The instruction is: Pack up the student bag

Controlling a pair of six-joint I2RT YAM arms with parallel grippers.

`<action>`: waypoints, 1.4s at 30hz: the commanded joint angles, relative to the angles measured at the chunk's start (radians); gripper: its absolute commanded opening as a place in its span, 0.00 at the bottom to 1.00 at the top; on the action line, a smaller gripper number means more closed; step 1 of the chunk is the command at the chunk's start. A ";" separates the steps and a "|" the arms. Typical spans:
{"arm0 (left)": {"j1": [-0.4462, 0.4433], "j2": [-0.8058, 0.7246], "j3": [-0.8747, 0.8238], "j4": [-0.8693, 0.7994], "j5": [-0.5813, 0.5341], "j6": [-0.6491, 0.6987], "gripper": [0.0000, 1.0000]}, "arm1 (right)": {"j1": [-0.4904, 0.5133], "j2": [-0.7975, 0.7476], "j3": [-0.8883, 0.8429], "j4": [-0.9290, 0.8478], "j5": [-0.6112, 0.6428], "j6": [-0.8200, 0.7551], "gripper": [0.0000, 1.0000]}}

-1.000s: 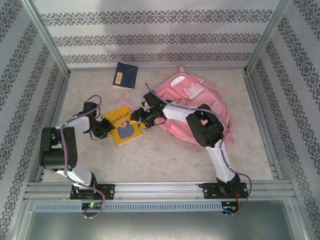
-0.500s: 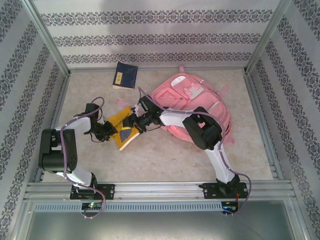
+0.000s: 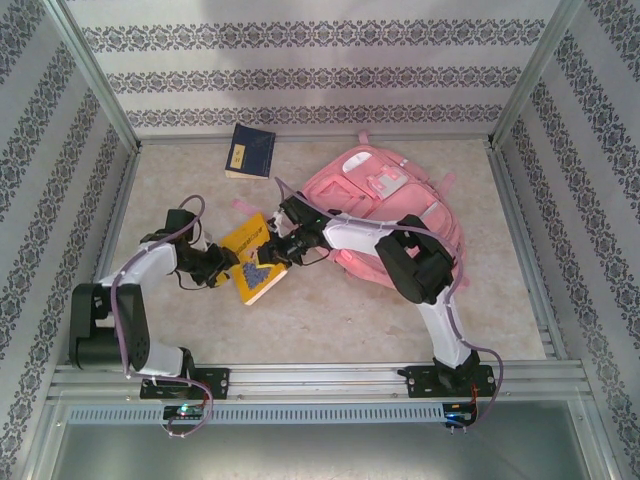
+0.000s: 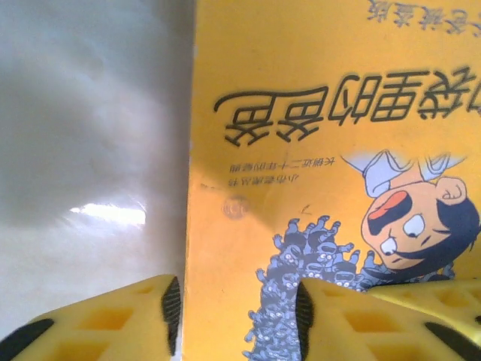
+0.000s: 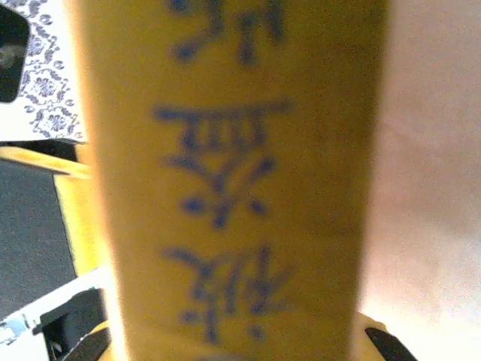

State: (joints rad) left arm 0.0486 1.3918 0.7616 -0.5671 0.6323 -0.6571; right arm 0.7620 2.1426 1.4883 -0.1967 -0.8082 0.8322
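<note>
Leaning beside the bag [image 3: 385, 190], the book [image 3: 255, 262] is clamped by the right gripper [image 3: 279, 250], likely for packing; the left gripper [image 4: 237, 314] is held half open, empty.

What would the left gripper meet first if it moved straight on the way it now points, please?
Most likely the yellow cartoon-covered paperback book: its cover lies straight ahead of the left gripper, just beyond the fingertips, though the exact gap is hard to judge.

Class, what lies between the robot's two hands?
A yellow book lies between the left hand and the right hand; the top external view shows it best.
</note>
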 commanded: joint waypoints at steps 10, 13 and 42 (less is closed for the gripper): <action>-0.058 -0.248 0.094 0.024 0.205 -0.168 0.73 | -0.060 -0.480 -0.111 -0.083 0.030 -0.155 0.01; -0.131 -0.296 0.131 0.207 0.249 -0.272 0.77 | -0.101 -0.591 -0.157 -0.046 -0.003 -0.132 0.00; -0.465 -0.023 0.569 0.970 0.468 -0.579 0.12 | -0.309 -1.034 -0.310 0.177 -0.230 0.121 0.00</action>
State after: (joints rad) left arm -0.3729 1.3457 1.2842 0.2939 1.0454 -1.2175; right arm 0.4568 1.1393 1.1778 -0.0578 -1.0145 0.9806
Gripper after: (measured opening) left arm 0.151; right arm 0.179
